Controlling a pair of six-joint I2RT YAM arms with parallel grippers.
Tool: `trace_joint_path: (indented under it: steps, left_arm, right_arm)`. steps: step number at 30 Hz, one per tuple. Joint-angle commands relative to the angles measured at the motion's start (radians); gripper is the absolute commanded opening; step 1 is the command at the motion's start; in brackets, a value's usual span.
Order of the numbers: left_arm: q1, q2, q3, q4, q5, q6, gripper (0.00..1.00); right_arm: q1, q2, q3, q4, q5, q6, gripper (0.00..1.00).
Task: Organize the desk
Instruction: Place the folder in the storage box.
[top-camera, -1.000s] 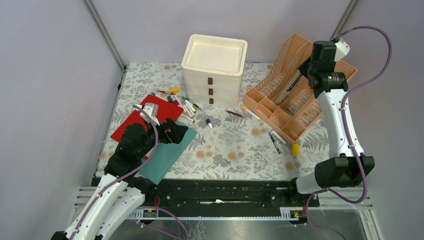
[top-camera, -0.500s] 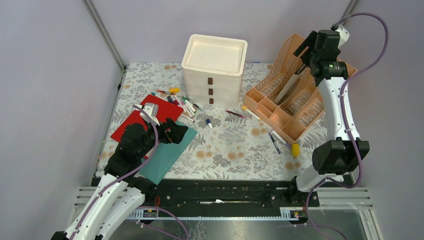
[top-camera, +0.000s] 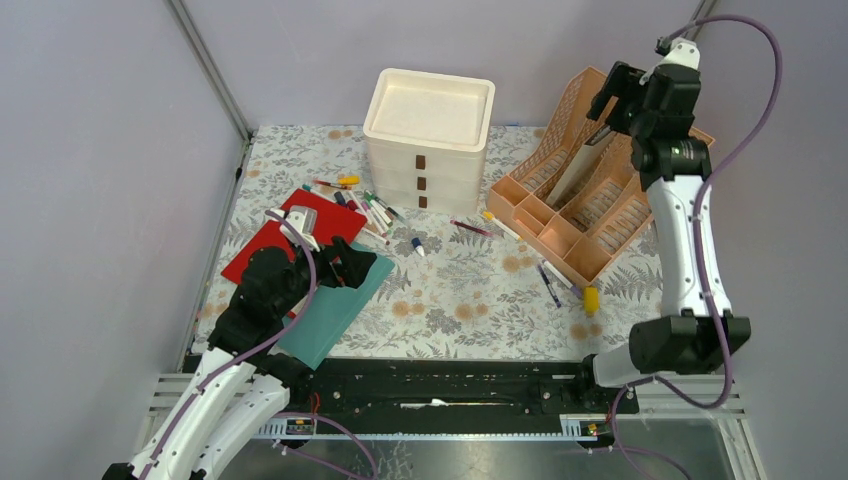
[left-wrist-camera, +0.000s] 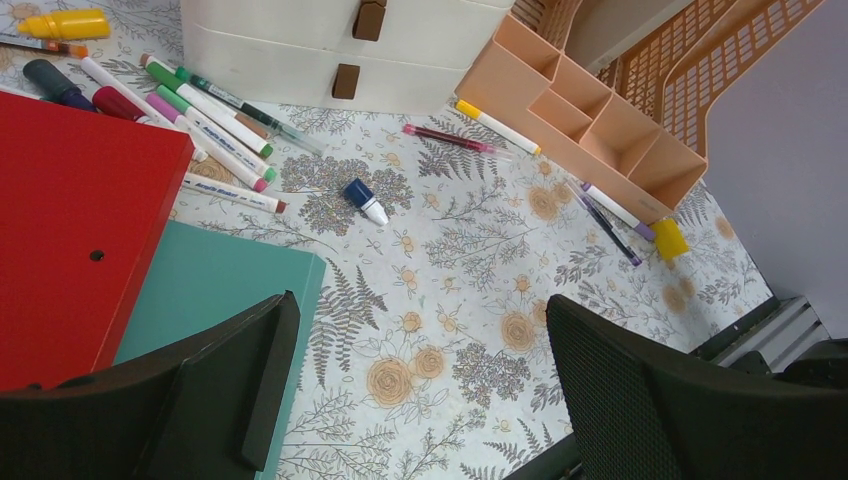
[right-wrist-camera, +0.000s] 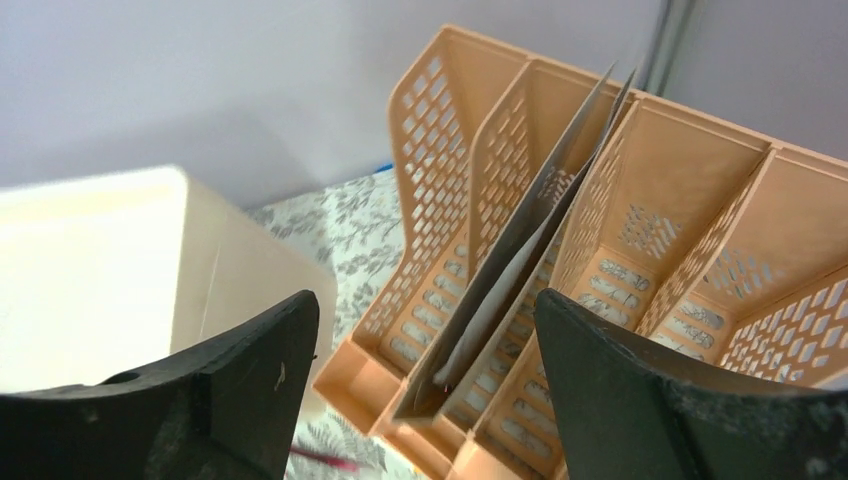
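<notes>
Two pairs of fingers are standing wide and empty. The right fingers (right-wrist-camera: 680, 400) are hovering above the orange rack (right-wrist-camera: 430, 180) at the far right corner of the bench (top-camera: 470, 300), where a grey folder (right-wrist-camera: 505, 270) is leaning loosely in one slot. The left fingers (left-wrist-camera: 660, 400) are hanging over the teal folder (left-wrist-camera: 220, 290) and red folder (left-wrist-camera: 80, 230) by the near left corner. Loose markers (left-wrist-camera: 210, 120) are lying beside them, so a dragged folder is likely to sweep them away, and a low-swinging right arm is risking tipping the grey folder.

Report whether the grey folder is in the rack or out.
In. The folder stands tilted between two dividers of the rack.
</notes>
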Motion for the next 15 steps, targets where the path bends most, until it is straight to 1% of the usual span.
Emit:
trace_joint_path:
  steps: [1,5,7,8,15]
  left_arm:
    - [0.006,-0.008,0.031,0.046,0.041,0.01,0.99]
    - [0.007,-0.02,0.017,0.067,0.077,0.023,0.99]
    - [0.008,-0.025,0.013,0.074,0.08,0.023,0.99]
    - [0.008,-0.024,0.012,0.074,0.078,0.023,0.99]
    - [0.016,0.005,0.008,0.075,0.059,0.021,0.99]
  right_arm:
    - [-0.003,-0.178,-0.11,0.071,-0.245,-0.173,0.85]
    - [-0.003,-0.308,-0.251,0.071,-0.482,-0.289,0.88]
    - [-0.003,-0.377,-0.323,0.076,-0.592,-0.312,0.97]
    - [-0.003,-0.418,-0.359,0.085,-0.638,-0.309,0.99]
    - [-0.003,-0.569,-0.582,0.115,-0.939,-0.24,1.0]
